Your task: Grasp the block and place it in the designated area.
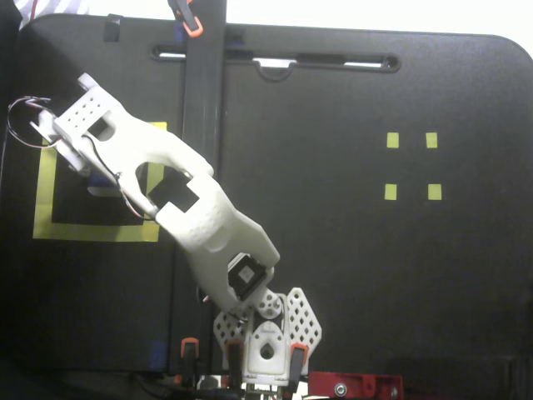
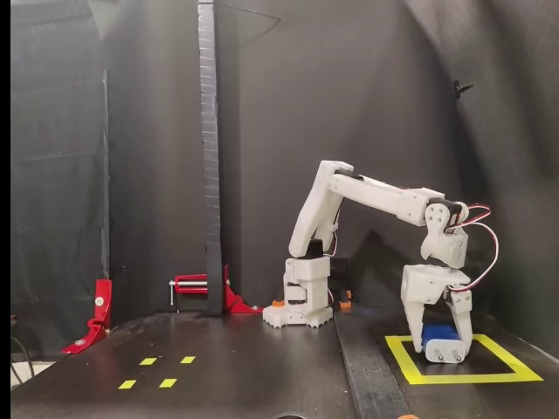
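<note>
The designated area is a square of wide yellow tape point(image 1: 92, 232) at the left of the black mat, and it shows at the lower right in the other fixed view point(image 2: 463, 377). My gripper point(image 2: 442, 347) points down inside this frame, very low over its black middle. It is shut on the dark-blue block point(image 2: 439, 334), which sits between the white fingers. I cannot tell if the block touches the mat. From above, the arm covers most of the gripper point(image 1: 100, 183); only a sliver of blue point(image 1: 98, 177) shows beside the wrist.
A black flat strip lies just right of the frame, also seen under the arm. Four tiny yellow squares point(image 1: 392, 140) lie on the mat's other side point(image 2: 148, 360). Red clamps point(image 2: 100, 305) sit at the edge. The arm base point(image 1: 266, 342) is at the near edge.
</note>
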Robot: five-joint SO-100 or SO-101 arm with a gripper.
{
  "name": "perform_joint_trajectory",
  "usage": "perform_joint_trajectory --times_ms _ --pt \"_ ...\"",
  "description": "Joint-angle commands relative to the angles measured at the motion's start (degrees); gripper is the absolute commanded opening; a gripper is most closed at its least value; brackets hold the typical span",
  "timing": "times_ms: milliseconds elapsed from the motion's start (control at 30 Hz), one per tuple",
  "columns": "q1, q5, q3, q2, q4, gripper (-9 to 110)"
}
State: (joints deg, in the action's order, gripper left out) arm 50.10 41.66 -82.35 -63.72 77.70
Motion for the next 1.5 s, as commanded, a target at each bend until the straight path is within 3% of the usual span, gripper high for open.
perform_joint_trajectory --times_ms 0,300,467,800,1467 --pt "0.4 -0.1 1.7 -0.2 0.2 22" --pt "0.2 1.1 1.7 -1.0 1.0 41" --pt "-0.1 2.2 1.7 -1.3 1.3 45" --pt "-0.4 2.5 1.7 -2.9 2.2 45" --pt "-2.2 4.7 1.8 -26.5 16.8 45"
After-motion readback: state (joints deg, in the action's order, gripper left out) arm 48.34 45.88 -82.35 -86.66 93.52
